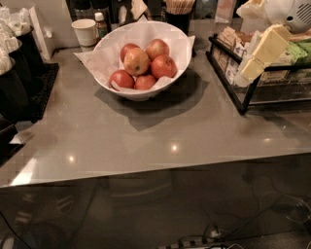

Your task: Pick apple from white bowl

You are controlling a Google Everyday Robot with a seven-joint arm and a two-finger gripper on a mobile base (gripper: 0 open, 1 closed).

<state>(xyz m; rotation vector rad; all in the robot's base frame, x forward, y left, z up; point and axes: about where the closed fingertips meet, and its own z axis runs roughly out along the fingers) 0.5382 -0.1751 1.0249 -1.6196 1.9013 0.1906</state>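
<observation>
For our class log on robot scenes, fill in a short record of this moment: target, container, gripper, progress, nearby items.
target: apple, the palest, lying on top of the red apples
container: white bowl, paper-lined, on the grey counter
gripper: gripper, raised at the right by the wire rack, apart from the bowl
progress: apple not yet picked
nearby: paper cup behind the bowl, to its left

Looks like an office break area or café self-serve counter; grey countertop (146,141) with paper-lined white bowl (181,48) of apples (163,66), upper centre; paper cup (85,31) and small bottle (100,24) behind it, upper left; holder of wooden stir sticks (180,6) top centre; black wire rack (241,99) of snack packets (227,40) at right; gripper (260,56) hangs over the rack, upper right.
</observation>
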